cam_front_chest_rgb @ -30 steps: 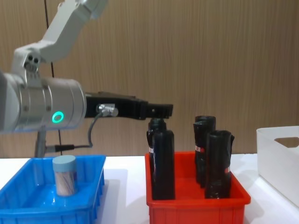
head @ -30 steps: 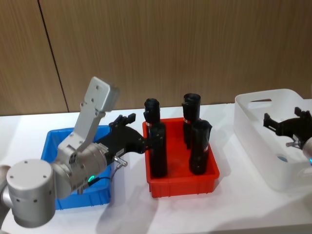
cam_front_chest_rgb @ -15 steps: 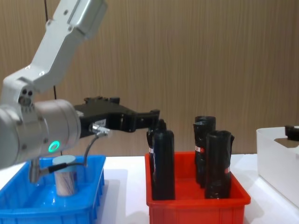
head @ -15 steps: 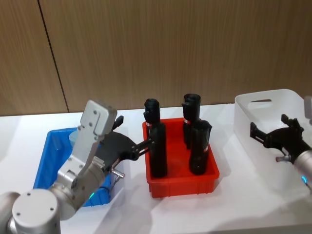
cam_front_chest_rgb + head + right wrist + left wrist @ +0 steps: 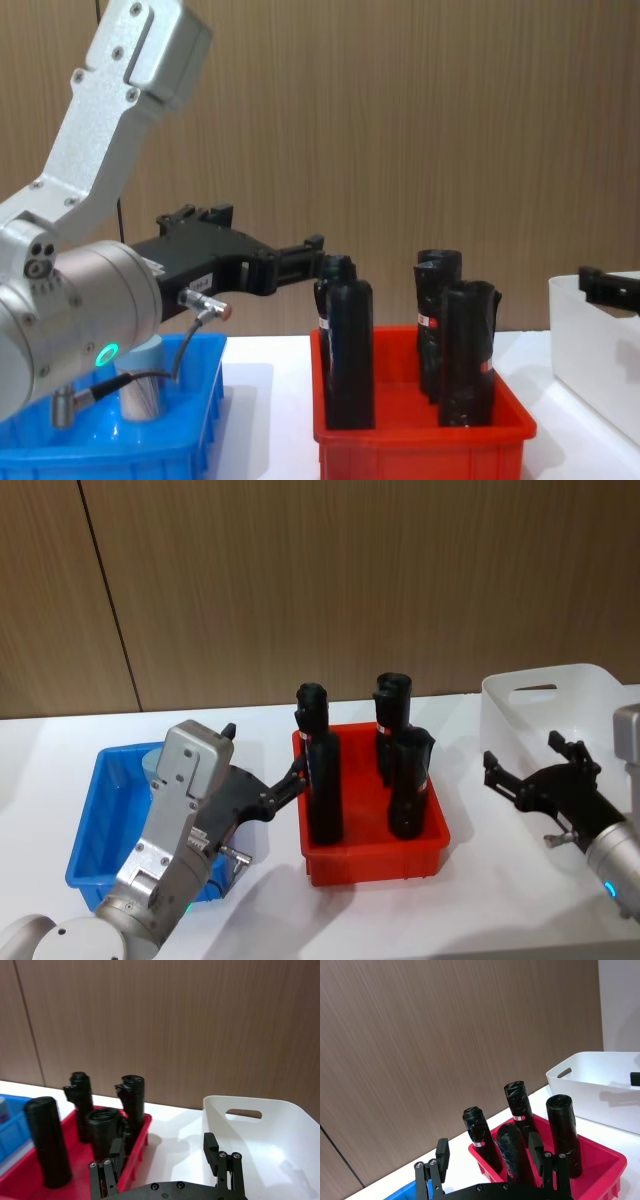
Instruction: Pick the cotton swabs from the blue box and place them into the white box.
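Head view: my left gripper (image 5: 263, 752) hangs spread wide and empty over the gap between the blue box (image 5: 95, 815) and the red bin (image 5: 375, 858), aimed at the bottles (image 5: 322, 790); the swab jar (image 5: 149, 765) stands at the box's far end, off to the gripper's left; the right gripper (image 5: 522, 756), also open and empty, sits by the white box (image 5: 560, 680), well apart.

Left wrist view: the jaws gape at bottles, not swabs.

Right wrist view: the white box lies close ahead.

Chest view: the swab jar (image 5: 145, 392) stands upright, below and left of the left gripper; I judge the left arm is nearer and should go left and down.
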### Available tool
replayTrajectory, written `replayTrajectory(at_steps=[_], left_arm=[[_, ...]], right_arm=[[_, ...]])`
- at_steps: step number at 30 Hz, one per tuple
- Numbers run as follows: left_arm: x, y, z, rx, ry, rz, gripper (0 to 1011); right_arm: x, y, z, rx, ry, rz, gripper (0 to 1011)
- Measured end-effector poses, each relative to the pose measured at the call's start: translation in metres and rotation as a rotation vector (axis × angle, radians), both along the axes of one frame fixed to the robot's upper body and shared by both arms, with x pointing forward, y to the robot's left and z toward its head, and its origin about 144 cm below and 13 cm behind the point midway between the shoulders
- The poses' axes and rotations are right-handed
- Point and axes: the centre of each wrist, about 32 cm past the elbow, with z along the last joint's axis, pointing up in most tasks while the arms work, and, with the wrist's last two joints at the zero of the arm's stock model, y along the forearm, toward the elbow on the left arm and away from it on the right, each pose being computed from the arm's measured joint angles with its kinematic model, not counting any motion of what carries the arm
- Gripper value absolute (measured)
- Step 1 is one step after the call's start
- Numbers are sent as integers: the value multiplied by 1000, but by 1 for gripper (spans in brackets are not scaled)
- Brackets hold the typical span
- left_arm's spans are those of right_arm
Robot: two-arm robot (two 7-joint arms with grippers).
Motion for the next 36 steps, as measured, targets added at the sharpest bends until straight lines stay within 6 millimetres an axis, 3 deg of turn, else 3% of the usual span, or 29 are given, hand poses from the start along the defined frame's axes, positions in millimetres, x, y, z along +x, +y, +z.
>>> replayTrajectory(at_steps=[15, 36], left_arm=[[-1, 0, -1, -2, -5, 3, 1000], [-1, 0, -1, -2, -4, 4, 1000]], right_arm=[[-41, 22, 4, 46, -43, 76, 1001], [-44, 23, 5, 50, -45, 82, 1001]])
